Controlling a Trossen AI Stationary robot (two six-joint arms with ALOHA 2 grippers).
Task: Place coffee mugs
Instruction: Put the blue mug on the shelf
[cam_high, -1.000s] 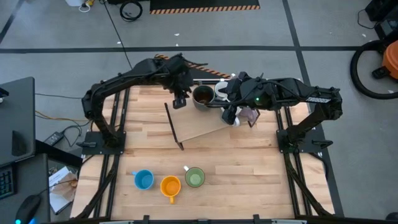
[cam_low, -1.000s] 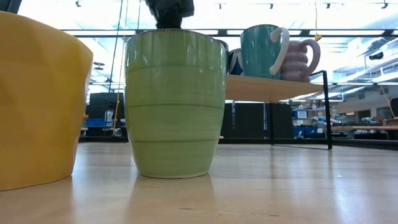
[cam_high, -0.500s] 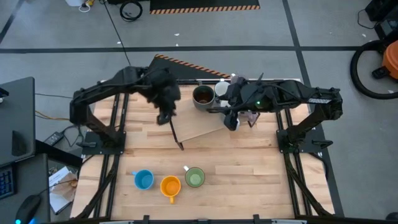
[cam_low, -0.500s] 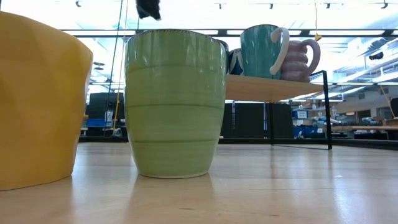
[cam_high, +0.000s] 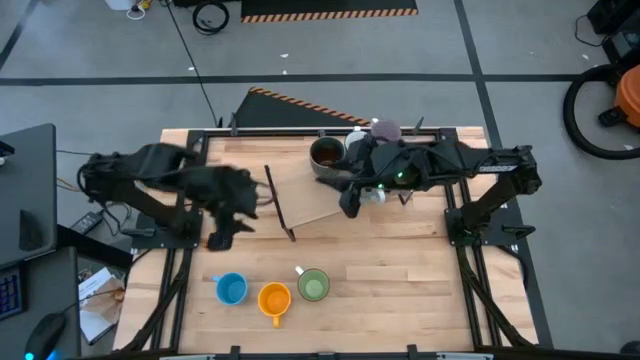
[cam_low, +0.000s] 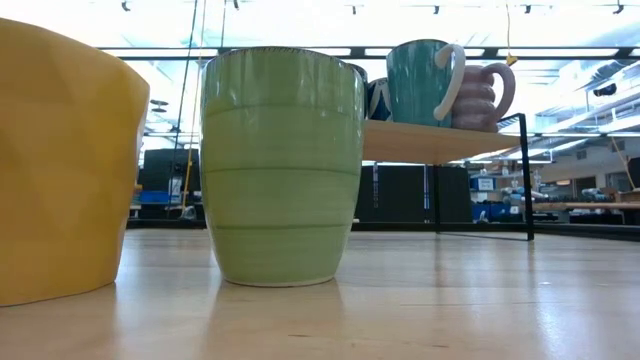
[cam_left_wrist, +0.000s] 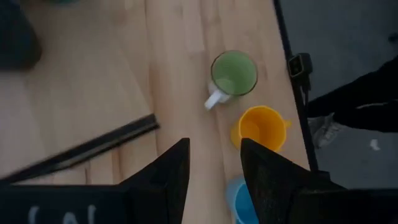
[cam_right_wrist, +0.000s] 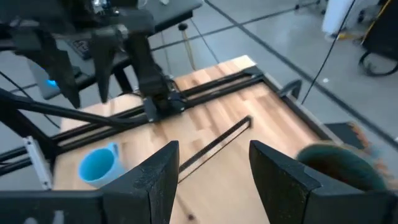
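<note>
Three mugs stand in a row near the table's front edge: blue (cam_high: 231, 289), orange (cam_high: 274, 298) and green (cam_high: 313, 286). At the far middle a raised wooden shelf (cam_high: 320, 205) carries a dark brown mug (cam_high: 326, 155), a white mug (cam_high: 357, 142) and a lilac mug (cam_high: 385, 130). The low view shows a teal mug (cam_low: 420, 80) and the lilac mug (cam_low: 485, 95) on that shelf. My left gripper (cam_high: 218, 240) hangs open and empty over the table's left part, with the green mug (cam_left_wrist: 234, 73) ahead of it. My right gripper (cam_high: 350, 205) is open and empty over the shelf.
The shelf's thin black frame (cam_high: 278, 205) juts out past the board toward the table's middle. Bare wood lies between the shelf and the front row of mugs. The orange mug (cam_low: 60, 160) and the green mug (cam_low: 282, 165) stand close to the low camera.
My left gripper has swung away from the shelf's left end toward the table's left and near edges, rising a little and staying open. My right gripper has shifted slightly toward the near left over the shelf. No mug has moved.
</note>
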